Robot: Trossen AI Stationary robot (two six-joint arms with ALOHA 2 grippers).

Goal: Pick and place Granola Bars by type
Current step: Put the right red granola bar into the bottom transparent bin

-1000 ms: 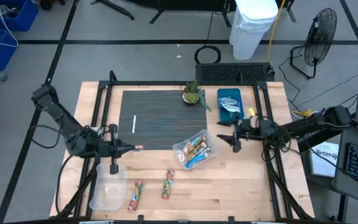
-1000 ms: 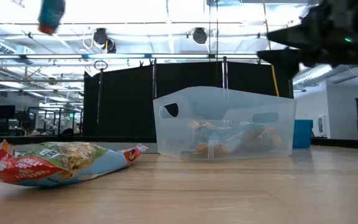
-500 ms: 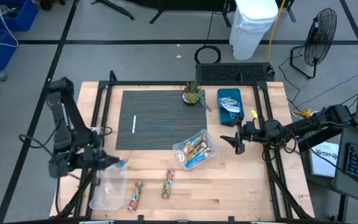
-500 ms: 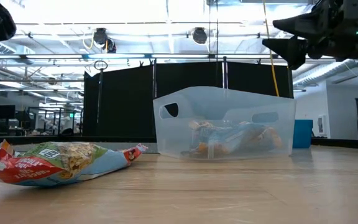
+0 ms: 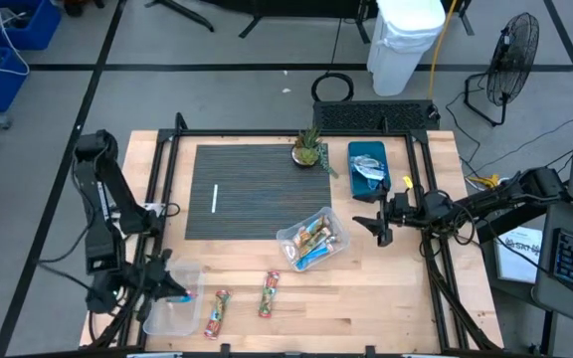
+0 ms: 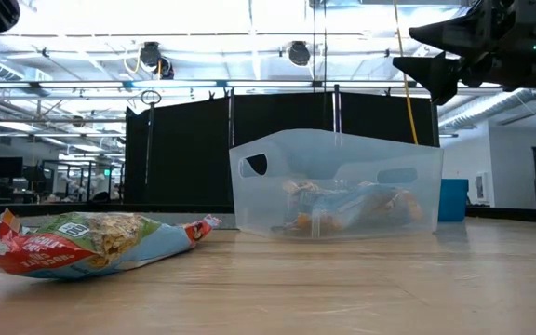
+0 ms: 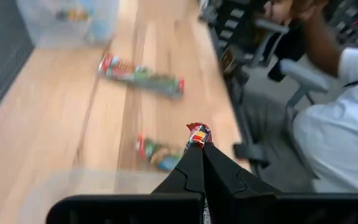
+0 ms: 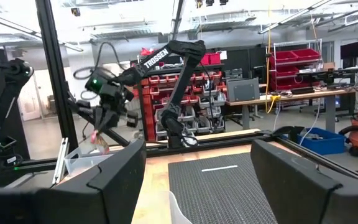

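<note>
From above, our left hand (image 5: 175,294) hangs over the empty clear tub (image 5: 172,300), pinching a small bar (image 5: 183,296), so the drop lies straight below; our right hand (image 5: 378,221) waits well apart, fingers spread. At bench height a loose bar (image 6: 96,241) lies flat. Past our left fingers (image 7: 194,174), closed on the bar's end, two more bars (image 7: 143,76) lie beyond.

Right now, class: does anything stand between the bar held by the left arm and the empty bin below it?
Nothing visible. The left gripper holds a bar over the empty bin, with no obstacle between them.
</note>
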